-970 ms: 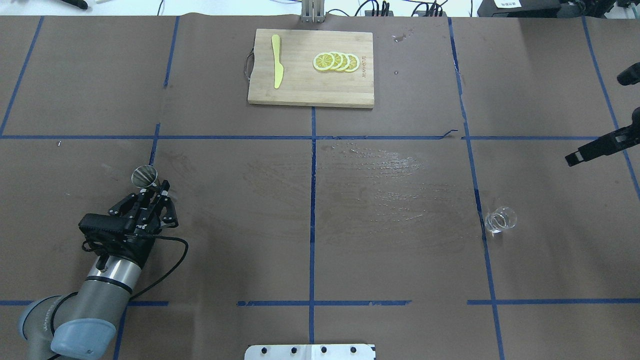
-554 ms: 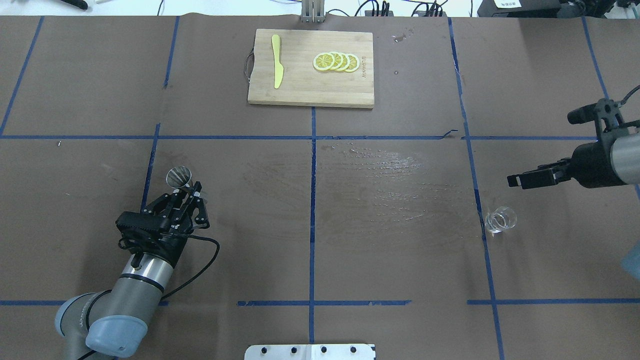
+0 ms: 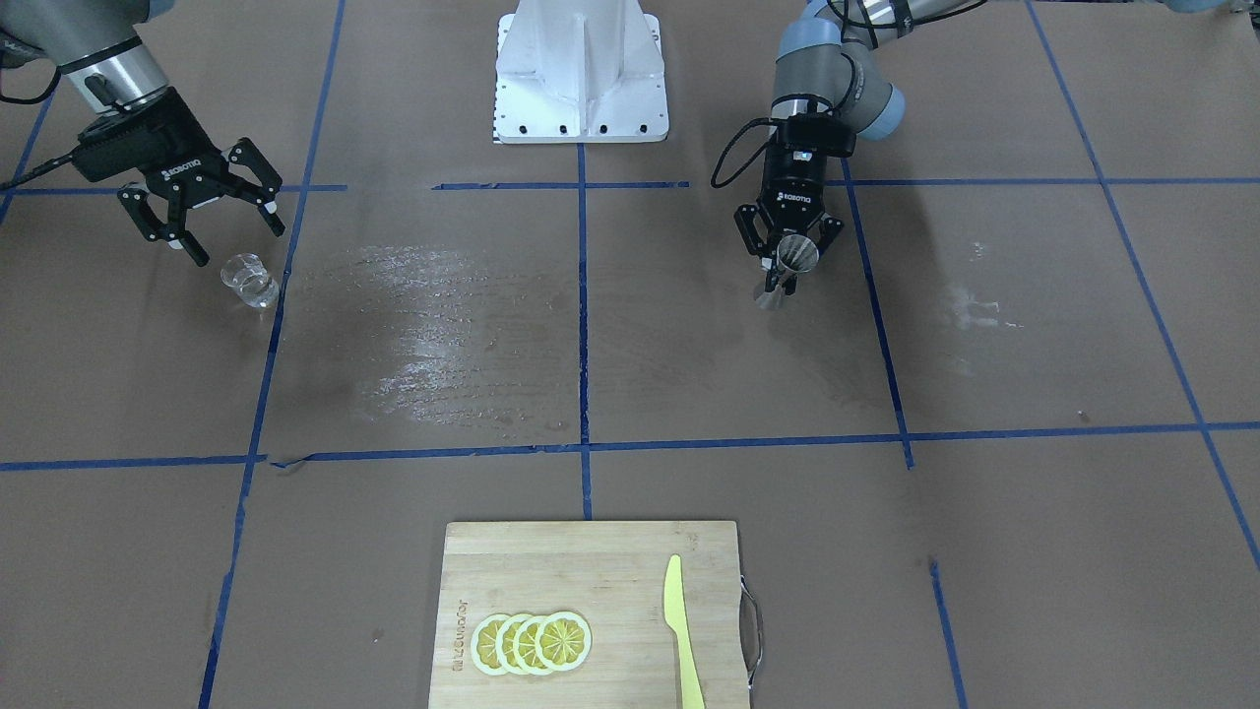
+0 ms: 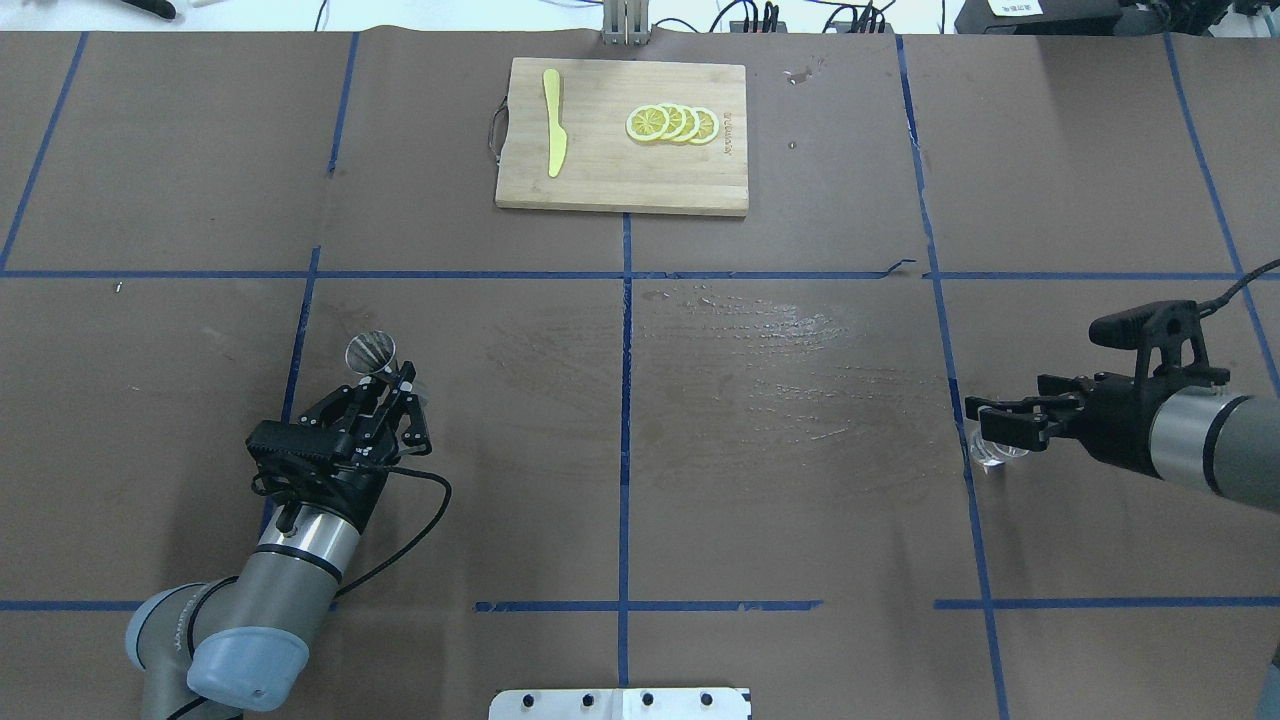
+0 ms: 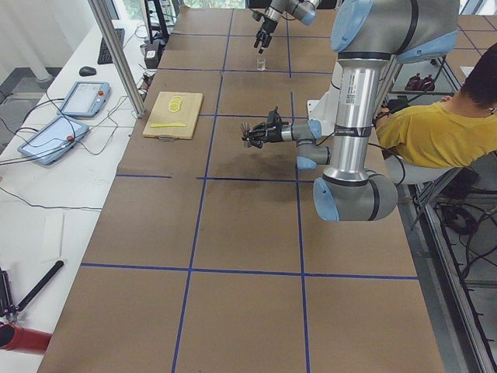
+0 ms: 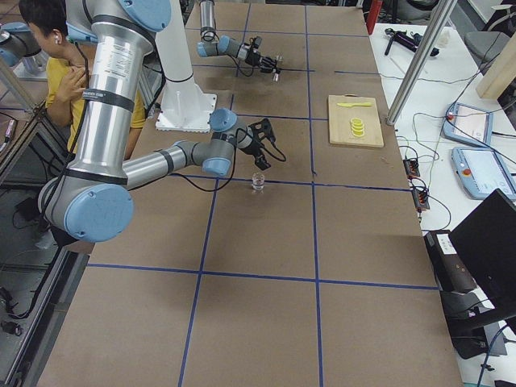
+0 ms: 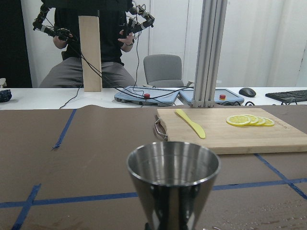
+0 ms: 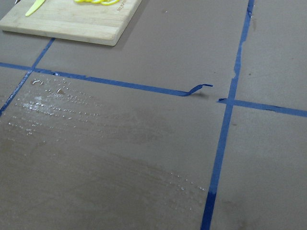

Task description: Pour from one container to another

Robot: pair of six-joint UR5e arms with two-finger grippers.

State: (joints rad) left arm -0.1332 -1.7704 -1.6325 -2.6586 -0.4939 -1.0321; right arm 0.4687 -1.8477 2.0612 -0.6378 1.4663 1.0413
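Observation:
The grey steel jigger sits in my left gripper, which is shut on its narrow waist at the table's left front; its open cone shows at the lower middle of the left wrist view. From the front, the jigger shows between the fingers of that gripper. On the right stands the clear glass beaker. My right gripper hangs open just above and behind it, touching nothing. From overhead this gripper partly covers the beaker. The right wrist view shows the table and, at its top edge, part of the cutting board with the knife and lemon slices.
A wooden cutting board with lemon slices and a yellow knife lies at the far middle. A wet patch spreads over the table's centre. The robot's base plate is at the near edge.
My left arm carried the jigger to the right. My right arm swung in from the right edge and came down over the beaker, still open.

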